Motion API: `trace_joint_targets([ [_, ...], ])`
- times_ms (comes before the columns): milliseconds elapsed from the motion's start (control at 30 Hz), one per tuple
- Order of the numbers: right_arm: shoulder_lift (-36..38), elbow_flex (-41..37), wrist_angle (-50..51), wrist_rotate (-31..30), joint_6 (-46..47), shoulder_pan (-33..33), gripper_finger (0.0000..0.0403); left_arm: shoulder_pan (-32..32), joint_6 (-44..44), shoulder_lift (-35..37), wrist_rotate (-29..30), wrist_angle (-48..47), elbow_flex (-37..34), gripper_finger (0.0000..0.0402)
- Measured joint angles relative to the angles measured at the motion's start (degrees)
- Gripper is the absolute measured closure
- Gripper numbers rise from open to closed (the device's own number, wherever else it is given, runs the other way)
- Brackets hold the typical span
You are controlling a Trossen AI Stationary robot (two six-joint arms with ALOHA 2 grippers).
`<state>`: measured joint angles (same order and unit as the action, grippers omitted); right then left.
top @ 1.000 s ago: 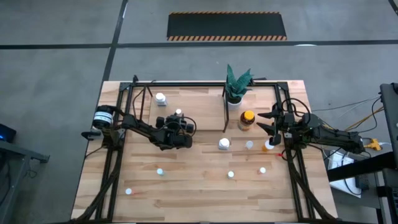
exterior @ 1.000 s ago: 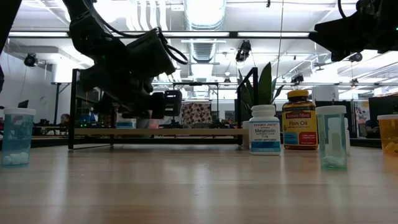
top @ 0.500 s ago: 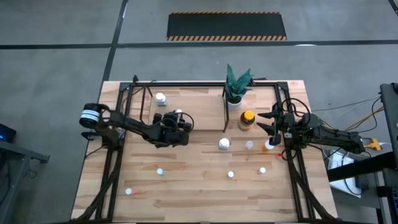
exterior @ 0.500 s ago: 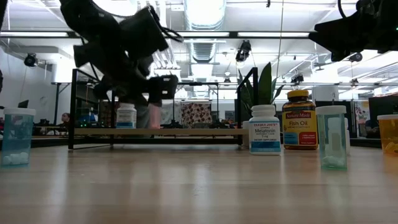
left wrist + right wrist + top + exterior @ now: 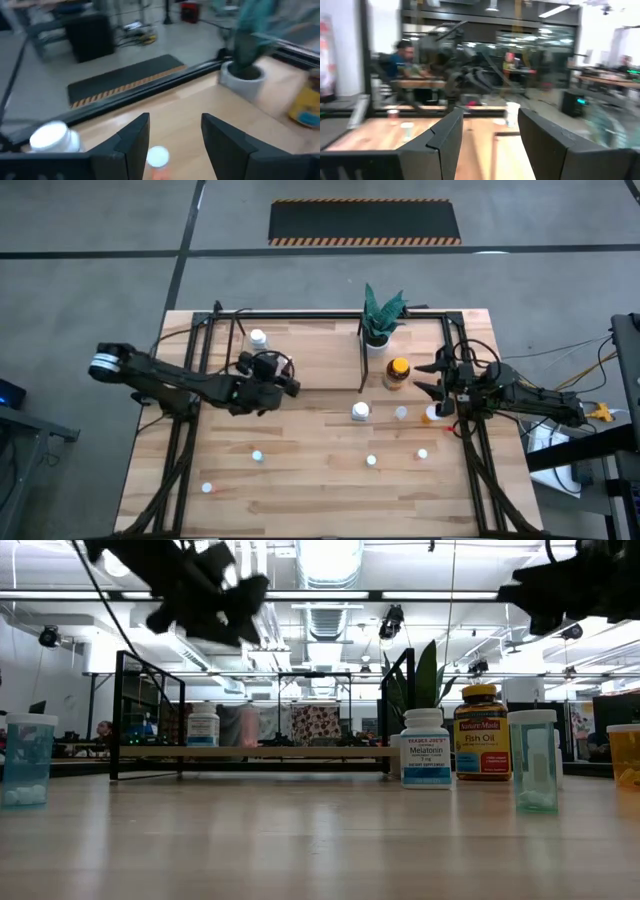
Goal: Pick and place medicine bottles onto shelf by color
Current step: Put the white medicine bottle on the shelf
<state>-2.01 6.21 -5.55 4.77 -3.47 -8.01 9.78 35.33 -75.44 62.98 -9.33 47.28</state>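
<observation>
Left gripper (image 5: 288,377) hovers open, empty, above shelf's white-capped pink bottle (image 5: 158,159).

The white bottle (image 5: 425,748) reads "Melatonin"; the amber bottle (image 5: 482,733) reads "Fish Oil".

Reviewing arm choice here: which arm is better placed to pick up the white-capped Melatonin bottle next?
Probably the right. The right gripper waits open and empty by the fish oil bottle, nearer the Melatonin bottle. The left gripper, also open, is raised over the shelf.
</observation>
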Motion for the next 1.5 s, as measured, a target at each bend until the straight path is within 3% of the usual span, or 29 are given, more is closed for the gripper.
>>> trace_joint_targets([
  [133,-1.09,2.04,-0.41,5.29,0.62,0.39,0.022,2.66,-15.51,4.1,-5.5,8.37,-0.02,0.0239],
  [233,-3.28,4.05,-0.83,6.0,0.49,1.64,0.022,3.76,-27.74,6.44,-13.41,14.53,-0.04,0.0239],
  [333,-6.55,6.09,-1.44,5.82,-0.73,2.74,0.022,3.8,-37.45,8.05,-26.33,17.52,-0.3,0.0239],
  [433,-10.98,9.16,-2.48,5.76,-0.89,3.65,0.022,3.74,-45.35,9.11,-42.85,17.74,-1.13,0.0239],
  [533,-16.45,13.23,-2.46,5.75,-1.15,4.4,0.022,3.78,-52.47,10.16,-52.12,17.73,-1.79,0.0239],
  [767,-29.48,24.8,2.49,5.89,-1.9,6.0,0.022,3.67,-59.92,13.44,-50.32,17.91,-1.88,0.024],
  [1000,-40.64,36.0,11.7,5.92,-1.04,9.61,0.022,3.56,-61.27,17.04,-50.08,17.92,-4.09,0.024],
  [1500,-59.27,51.61,28.53,5.03,15.36,17.54,0.0221,3.41,-63.16,25.88,-45.55,19.56,-11.31,0.024],
])
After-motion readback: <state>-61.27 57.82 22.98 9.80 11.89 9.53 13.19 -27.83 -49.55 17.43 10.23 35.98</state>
